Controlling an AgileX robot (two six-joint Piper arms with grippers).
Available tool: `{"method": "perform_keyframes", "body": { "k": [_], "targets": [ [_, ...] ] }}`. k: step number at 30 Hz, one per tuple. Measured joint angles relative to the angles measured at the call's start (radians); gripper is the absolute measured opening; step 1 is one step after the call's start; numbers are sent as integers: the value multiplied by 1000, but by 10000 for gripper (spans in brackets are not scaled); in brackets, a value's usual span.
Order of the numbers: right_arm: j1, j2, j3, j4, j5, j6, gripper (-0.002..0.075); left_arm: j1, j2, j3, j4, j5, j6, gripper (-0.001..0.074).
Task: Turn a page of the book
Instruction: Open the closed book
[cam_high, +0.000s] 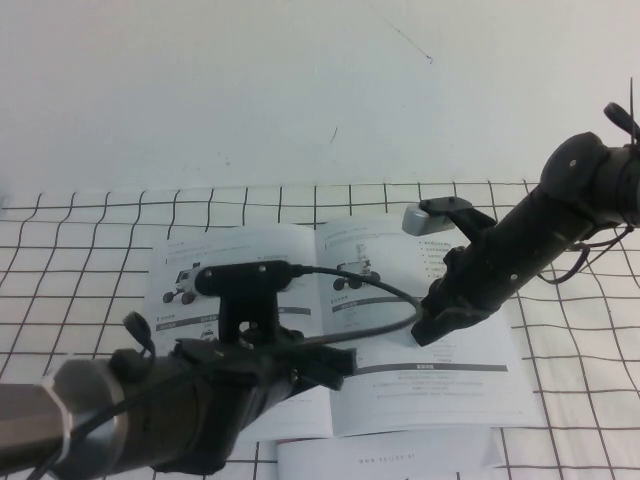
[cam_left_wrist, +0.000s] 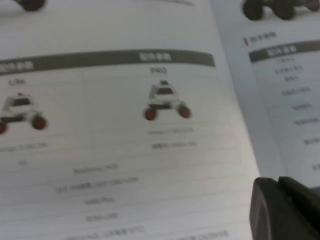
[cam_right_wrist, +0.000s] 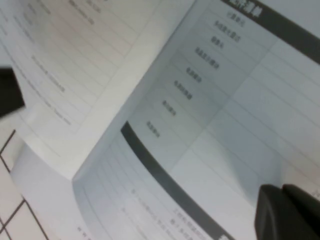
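Observation:
The book lies open on the checked cloth. Its left-hand page lies rover-photo side up and also fills the left wrist view. My left gripper is shut and hovers low over that page's lower part near the spine; its fingertips show in the left wrist view. My right gripper is shut, its tip down at the right-hand page near the middle of its width; it also shows in the right wrist view over a grey-barred table. Neither gripper has any paper between its fingers.
A white sheet pokes out from under the book's near edge. The black-and-white checked cloth covers the table, and a white wall stands behind it. My left arm hides much of the left page.

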Motion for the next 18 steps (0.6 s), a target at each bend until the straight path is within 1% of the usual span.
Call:
{"method": "perform_keyframes", "body": {
  "k": [5,10,14,18],
  "targets": [
    [4,0,10,-78,-2,83,1,99,0,0,2,49,50,-3],
    [8,2,65,-88,-5,118,1,175,32,0,6,191,92,-3],
    [15,-6,109,-59,-28,126,1,210,77,0,8,209,99,-3],
    [16,-13,124,-41,-40,128,1,216,116,0,10,199,111,-3]
  ]
}}
